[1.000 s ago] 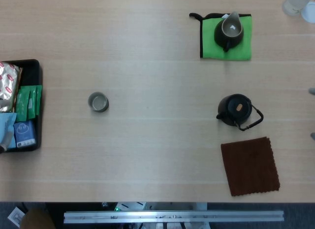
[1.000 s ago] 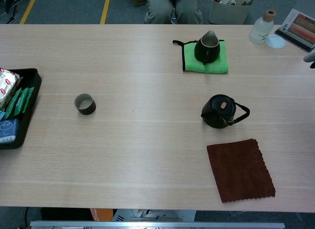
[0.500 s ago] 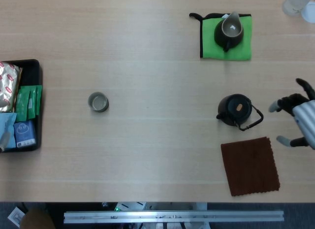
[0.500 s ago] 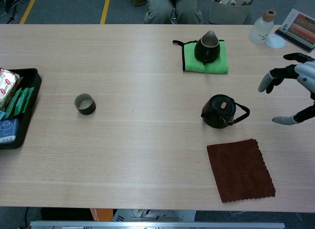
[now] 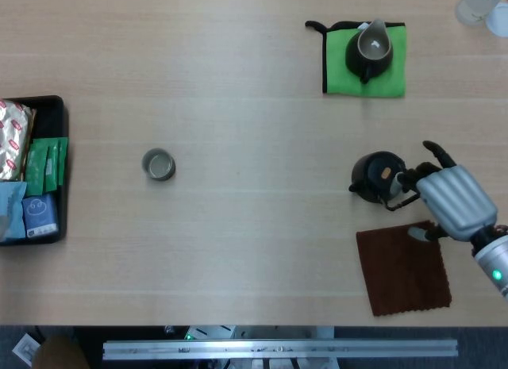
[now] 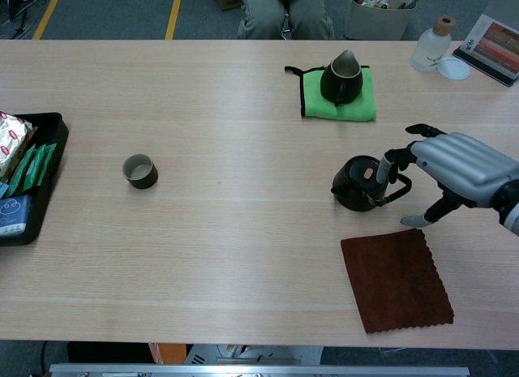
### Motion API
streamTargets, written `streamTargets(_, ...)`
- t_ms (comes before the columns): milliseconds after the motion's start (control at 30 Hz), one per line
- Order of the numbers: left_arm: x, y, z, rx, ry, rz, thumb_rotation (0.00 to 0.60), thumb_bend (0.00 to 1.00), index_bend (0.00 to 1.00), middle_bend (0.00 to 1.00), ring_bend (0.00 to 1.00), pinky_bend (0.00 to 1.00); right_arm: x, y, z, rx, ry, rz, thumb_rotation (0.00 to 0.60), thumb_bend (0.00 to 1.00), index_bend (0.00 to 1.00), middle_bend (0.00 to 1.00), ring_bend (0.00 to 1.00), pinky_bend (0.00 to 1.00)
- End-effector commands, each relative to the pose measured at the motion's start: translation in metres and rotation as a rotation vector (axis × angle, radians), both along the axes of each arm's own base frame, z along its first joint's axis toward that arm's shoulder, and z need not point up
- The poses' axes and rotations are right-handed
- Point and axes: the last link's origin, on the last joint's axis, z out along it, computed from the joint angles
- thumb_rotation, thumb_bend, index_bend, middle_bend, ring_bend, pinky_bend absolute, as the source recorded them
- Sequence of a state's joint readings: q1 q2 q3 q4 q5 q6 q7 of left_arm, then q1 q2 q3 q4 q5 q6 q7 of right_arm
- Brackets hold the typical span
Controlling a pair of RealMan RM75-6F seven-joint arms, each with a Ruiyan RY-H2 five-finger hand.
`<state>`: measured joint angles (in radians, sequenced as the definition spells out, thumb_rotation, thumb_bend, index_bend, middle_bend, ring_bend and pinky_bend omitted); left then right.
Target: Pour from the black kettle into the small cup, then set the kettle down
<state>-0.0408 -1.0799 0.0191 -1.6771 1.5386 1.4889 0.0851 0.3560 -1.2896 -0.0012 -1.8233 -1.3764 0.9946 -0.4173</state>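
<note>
My right hand (image 6: 454,168) sat beside the black kettle (image 6: 359,183) — fingers spread, gripping nothing; small cup (image 6: 139,171) well apart.

The head view looks straight down on the table (image 5: 238,250) from high above, its near edge along 6 o'clock. The chest view sits lower at that same near edge and tilts forward toward 12 o'clock, taking in the floor past the far edge. Both share nearly the whole tabletop: the black kettle (image 5: 379,177) (image 6: 359,183) at 3 o'clock, the small cup (image 5: 159,164) (image 6: 139,171) toward 9, the green cloth (image 5: 394,75) (image 6: 366,106) near 1.
</note>
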Motion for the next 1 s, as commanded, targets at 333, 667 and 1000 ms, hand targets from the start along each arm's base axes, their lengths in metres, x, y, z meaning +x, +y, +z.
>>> streamTargets(333, -0.002, 0.0, -0.001, -0.002, -0.006, 0.001, 0.6, 0.27, 0.27, 0.26, 0.24, 0.18, -0.005, -0.002, -0.013, 0.031, 0.045, -0.008, 0.6, 0.0, 0.4, 0.46, 0.34, 0.0)
streamTargets(667, -0.002, 0.001, -0.001, -0.004, -0.005, 0.001, 0.6, 0.27, 0.27, 0.26, 0.24, 0.18, -0.01, -0.004, -0.019, 0.047, 0.069, -0.017, 0.6, 0.0, 0.41, 0.46, 0.34, 0.0)
streamTargets(1000, -0.003, 0.001, -0.001, -0.004, -0.006, 0.006, 0.6, 0.27, 0.27, 0.26, 0.24, 0.18, -0.01, -0.005, -0.026, 0.062, 0.086, -0.011, 0.6, 0.0, 0.41, 0.46, 0.34, 0.0)
